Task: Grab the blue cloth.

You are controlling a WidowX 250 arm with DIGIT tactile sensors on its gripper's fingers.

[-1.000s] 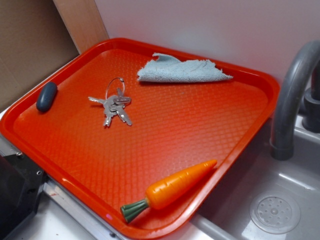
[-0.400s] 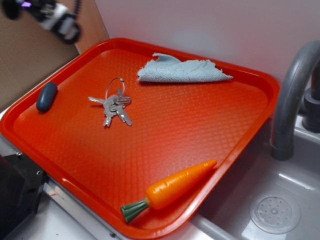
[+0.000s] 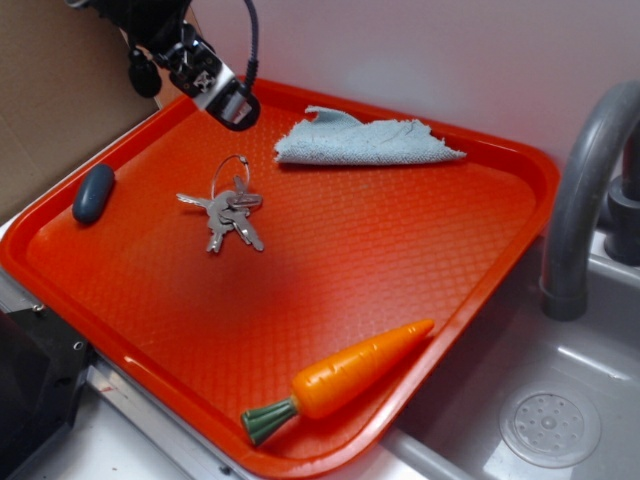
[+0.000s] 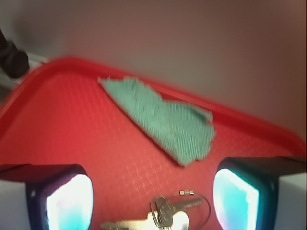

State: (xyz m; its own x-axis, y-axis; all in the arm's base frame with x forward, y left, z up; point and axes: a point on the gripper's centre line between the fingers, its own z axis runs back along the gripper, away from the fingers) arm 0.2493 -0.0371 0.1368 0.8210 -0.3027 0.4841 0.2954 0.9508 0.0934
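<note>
1. Blue cloth [image 3: 360,142] lay crumpled flat at the far edge of the red tray [image 3: 400,260], close under the pale back wall, one corner tapering toward the tray's right rim. Seen in the wrist view [image 4: 163,120] as a greenish wedge across the textured tray floor, untouched.
2. Gripper [image 3: 222,92] hung above the tray's far-left corner, up and to the left of the cloth, well clear of it. In the wrist view [image 4: 152,199], pointed toward the cloth with the keys directly below.
3. Fingers [image 4: 67,199] stood wide apart, one at each lower corner of the wrist view, pads glowing pale; nothing held between them, nothing touched.
4. Bunch of keys [image 3: 228,208] on a wire ring rested on the tray floor, left of centre, between the gripper and the near rim; apart from the cloth. Partly visible at the bottom of the wrist view [image 4: 165,215], between the two fingers but below them.
5. Dark blue-grey oval object [image 3: 93,192] sat against the tray's left rim, well apart from the cloth.
6. Toy carrot [image 3: 345,380] lay along the tray's near-right rim, green stub toward the front, far from the cloth.
7. Grey faucet [image 3: 585,190] arched over the sink [image 3: 540,420] at the right, beside the tray.
</note>
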